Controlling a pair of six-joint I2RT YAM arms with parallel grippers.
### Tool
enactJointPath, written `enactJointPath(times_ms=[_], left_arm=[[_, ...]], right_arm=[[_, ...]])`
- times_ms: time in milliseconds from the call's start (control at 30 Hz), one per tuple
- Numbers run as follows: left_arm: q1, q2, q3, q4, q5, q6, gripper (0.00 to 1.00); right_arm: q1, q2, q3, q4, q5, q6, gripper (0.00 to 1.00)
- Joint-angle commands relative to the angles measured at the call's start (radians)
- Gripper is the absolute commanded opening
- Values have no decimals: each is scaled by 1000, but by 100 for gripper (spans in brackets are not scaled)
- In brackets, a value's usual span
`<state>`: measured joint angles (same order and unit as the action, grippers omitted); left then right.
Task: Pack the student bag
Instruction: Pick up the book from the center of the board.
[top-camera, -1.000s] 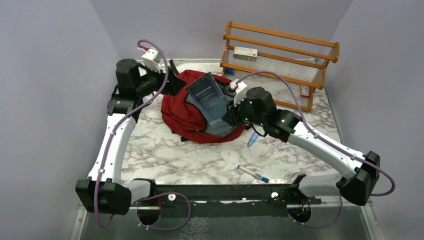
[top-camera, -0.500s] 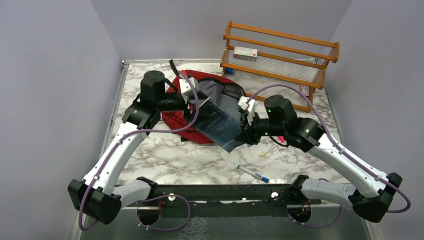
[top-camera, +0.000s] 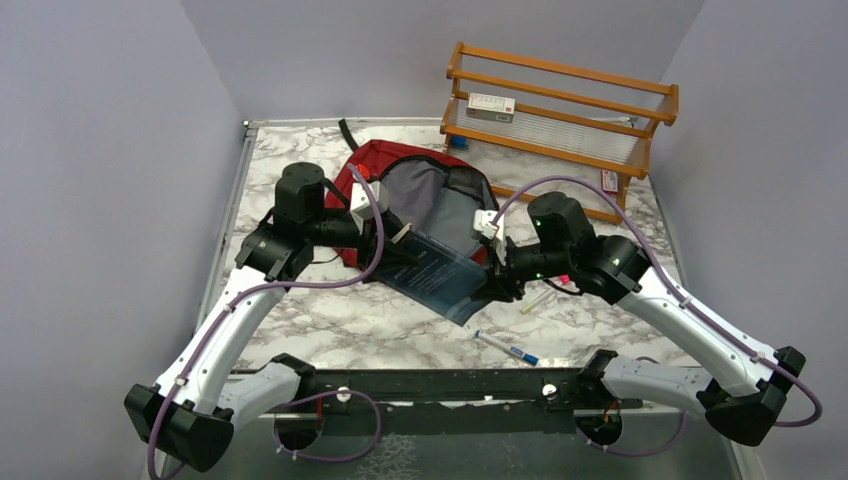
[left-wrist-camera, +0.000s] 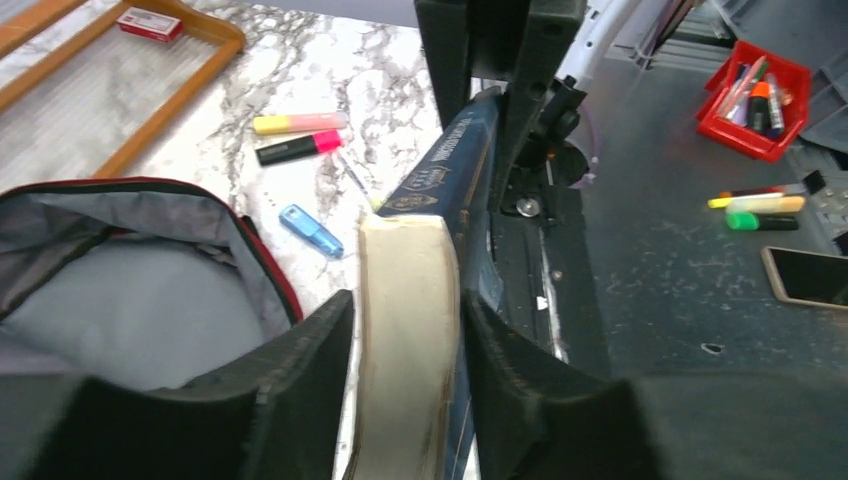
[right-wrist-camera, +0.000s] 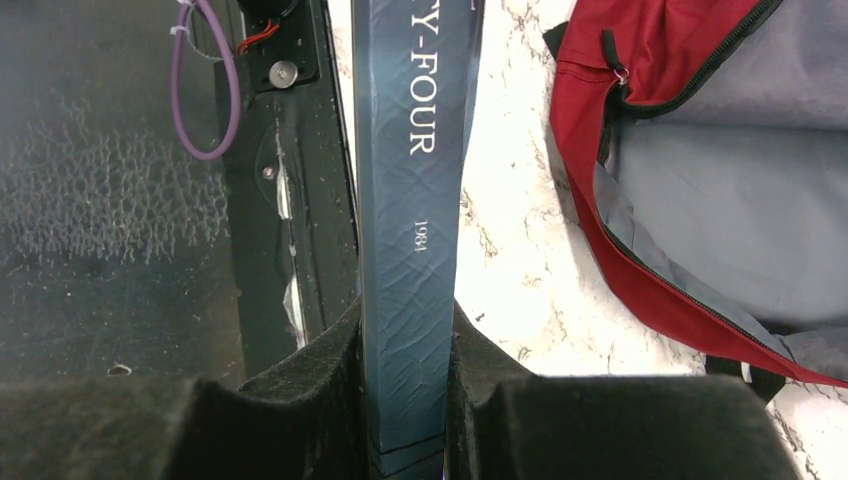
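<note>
Across the back half of the marble table (top-camera: 330, 310), the student bag (top-camera: 365, 165) is lying on its side, its dark-red shell unzipped and its grey lining gaping toward the arms. To its right, against the far wall, a wooden rack (top-camera: 560, 110) is standing with a small white box (top-camera: 491, 106) sitting on one of its shelves. Just in front of the bag's open mouth, a dark blue book (top-camera: 440, 270) is hanging tilted above the table, between both arms. The left fingers (left-wrist-camera: 300, 370) are closing around one end of it, with the cream page edges showing between them. The right fingers (right-wrist-camera: 300, 390) are squeezing the opposite end, where the spine is reading "1984". Right of the bag, a yellow-and-pink highlighter (left-wrist-camera: 300, 123) and a black-and-pink highlighter (left-wrist-camera: 298, 147) are lying side by side, a small blue item (left-wrist-camera: 312, 231) is resting nearer the bag, and a white pen (top-camera: 507, 349) is lying close to the arm bases.
</note>
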<state>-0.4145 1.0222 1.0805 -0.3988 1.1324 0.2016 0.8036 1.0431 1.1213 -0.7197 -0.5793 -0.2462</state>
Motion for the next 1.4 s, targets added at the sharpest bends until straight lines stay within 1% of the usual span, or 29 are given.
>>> enactJointPath(times_ms=[0,133,200,300,333,367,400,433,467,567,667,733,867,967,1167,1300,1367], left_arm=[[-7,-41,-30,15,38,-26,36],[-12,-52,-39,15,35,-18,14],[-15,-49,-37,29,13,-31,0],[-15,-38,-19,47,15,-48,0],[-15,-37,-17,59,20,-56,0],[-16,-37,-16,77,27,-69,0],[-16,-38,-17,95,30,-88,0],[-16,-42,-20,118,32,-107,0],[-16,-46,-24,145,34,-127,0],[-15,-67,-46,241,40,-187,0],[-15,-105,-108,407,20,-289,0],[-15,-128,-148,540,6,-372,0],[-15,-156,-195,706,-49,-477,0],[-15,-166,-204,753,-66,-511,0],[-15,-209,-207,778,-74,-504,0],[-15,-230,-187,778,-69,-508,0],[-15,-236,-178,778,-72,-511,0]], right_arm=[[4,-32,73,65,-72,-36,1],[3,-9,103,42,-49,-51,0],[4,-10,95,55,-30,-53,1],[4,-31,71,99,12,-36,0],[5,-43,58,123,22,-30,3],[4,-59,44,147,35,-21,12],[5,-74,33,175,54,-10,19],[4,-98,17,207,69,6,21],[4,-117,3,243,79,19,25],[4,-167,-44,352,107,58,43],[3,-219,-118,479,162,96,56],[5,-244,-155,543,190,121,62],[3,-321,-258,688,244,181,68],[4,-366,-317,789,297,223,71],[4,-424,-412,927,451,243,73],[4,-452,-447,962,514,275,74],[3,-465,-462,975,512,284,74]])
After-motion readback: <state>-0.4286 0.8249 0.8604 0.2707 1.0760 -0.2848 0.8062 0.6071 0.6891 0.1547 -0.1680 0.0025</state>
